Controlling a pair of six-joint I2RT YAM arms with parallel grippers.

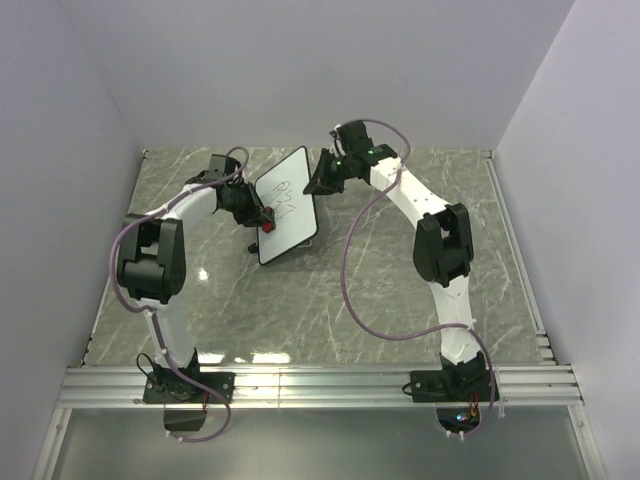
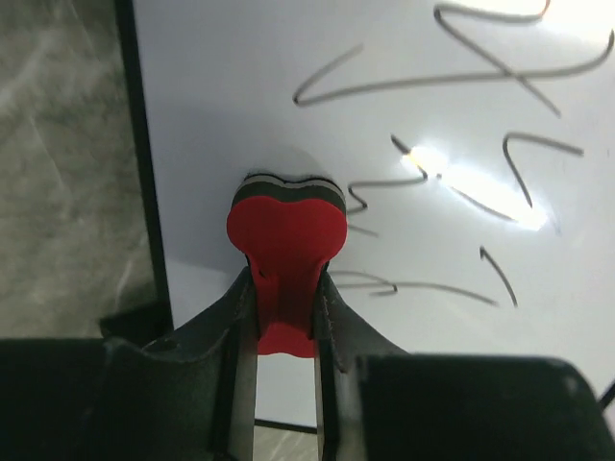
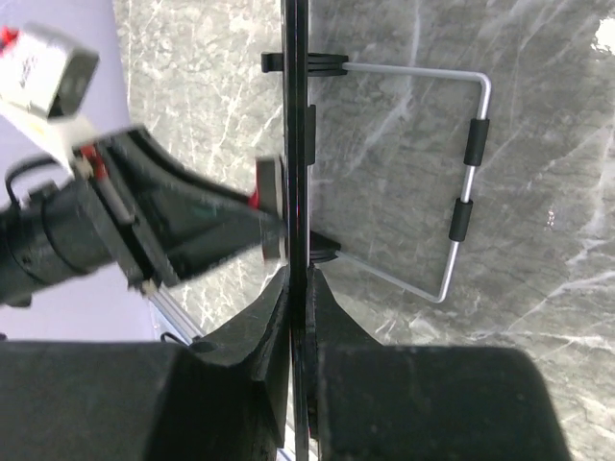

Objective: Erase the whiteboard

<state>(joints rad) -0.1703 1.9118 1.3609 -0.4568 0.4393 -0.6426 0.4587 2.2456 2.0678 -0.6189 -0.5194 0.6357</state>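
— Where is the whiteboard (image 1: 287,205)?
— Standing tilted on the table (image 1: 380,300), near the back. The right gripper (image 3: 299,286) pinches its edge tight.
— And the left gripper (image 2: 286,293)?
— Squeezed on the red eraser (image 2: 285,226) — pressed against the board. Rub firmly across the scribbles (image 2: 413,82) — keep the board steady. No boxes or bowls in view.

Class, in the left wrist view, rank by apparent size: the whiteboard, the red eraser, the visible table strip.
1. whiteboard, filling most of the frame
2. table strip, at the left
3. red eraser, smallest
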